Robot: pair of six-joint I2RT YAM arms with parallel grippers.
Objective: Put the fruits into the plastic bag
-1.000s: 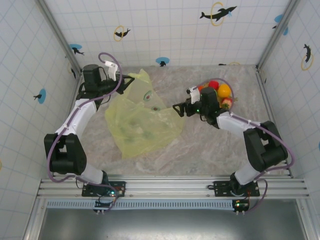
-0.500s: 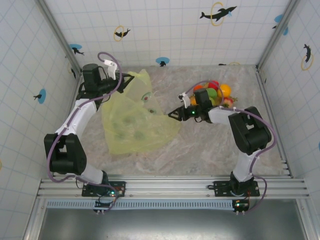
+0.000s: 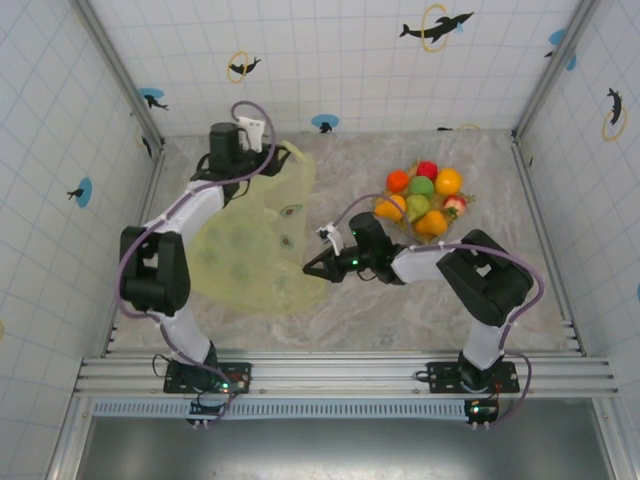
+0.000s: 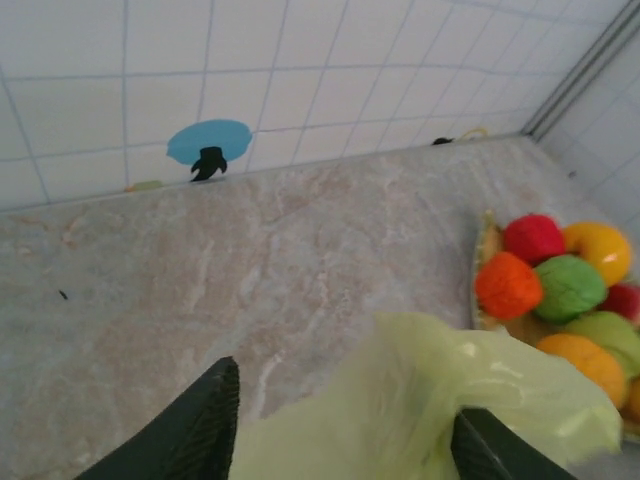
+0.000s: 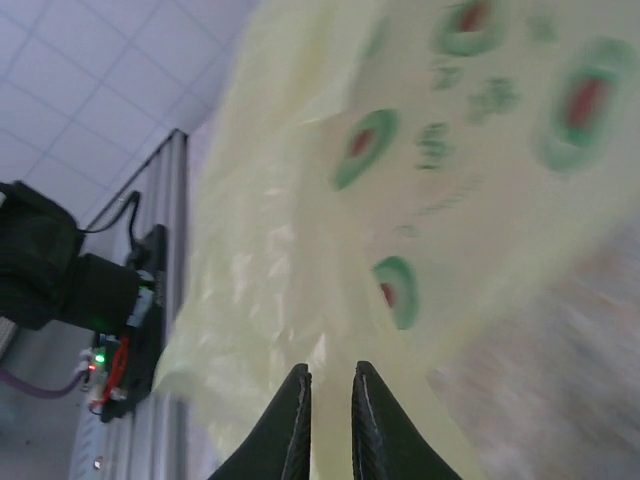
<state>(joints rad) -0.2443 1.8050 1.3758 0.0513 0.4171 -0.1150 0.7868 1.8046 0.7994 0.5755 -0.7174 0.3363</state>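
The plastic bag [image 3: 245, 255] hangs over the left half of the marble tabletop [image 3: 400, 310]. Its long axis runs from the far wall back toward the arm bases, and both grippers sit at its margins. The left gripper [image 3: 283, 157] is at the bag's far corner. In the left wrist view its fingers [image 4: 195, 430] stand well apart, with a puffed bunch of the yellow-green film lying loosely between them, so it reads as open rather than clamped. The right gripper [image 3: 310, 269] is at the bag's near-right edge. In the right wrist view its fingers [image 5: 295, 425] are drawn almost together on a fold of the printed film, leaving just a slim gap, which looks like a pinch on the bag. The fruits [image 3: 424, 198] are all piled on the woven mat [image 4: 487, 255], well apart from the bag and to its right, so none is in the bag yet. From the right gripper the pile lies behind its wrist, farther back and to the right. From the left gripper it lies off to the right across bare tabletop. The right arm is the nearer one to the fruit, but it is occupied with the bag. The next move probably turns on opening a mouth on the bag's right side, facing the pile.
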